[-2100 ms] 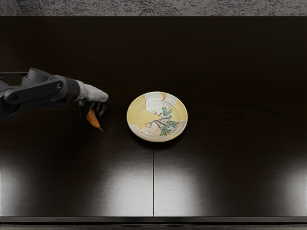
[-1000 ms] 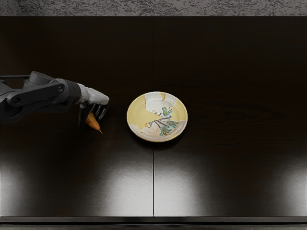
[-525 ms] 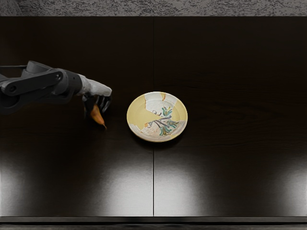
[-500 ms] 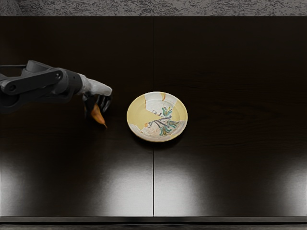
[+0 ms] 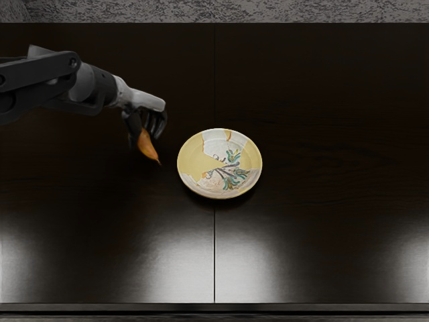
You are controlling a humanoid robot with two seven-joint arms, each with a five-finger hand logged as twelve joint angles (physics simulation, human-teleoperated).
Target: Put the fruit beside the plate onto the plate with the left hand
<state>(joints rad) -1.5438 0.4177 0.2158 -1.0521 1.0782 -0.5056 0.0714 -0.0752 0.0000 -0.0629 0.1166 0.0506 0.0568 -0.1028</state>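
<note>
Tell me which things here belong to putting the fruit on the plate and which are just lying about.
Part of the job:
left hand, shut on the orange fruit
plate, to the right of the fruit, with no fruit on it yet

Not part of it, only the setting:
dark table
grey speckled strip along the top edge

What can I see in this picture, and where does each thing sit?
plate: one, yellow with white patches and a blue-green painted motif, near the table's middle.
fruit: one, orange, tapered, just left of the plate, held.
table: one, dark brown, fills nearly the whole view.
back strip: one, speckled grey, along the top edge.
left arm: one, grey, enters from the left edge.
left robot hand: one, pale wrist, dark fingers, closed on the fruit.
</note>
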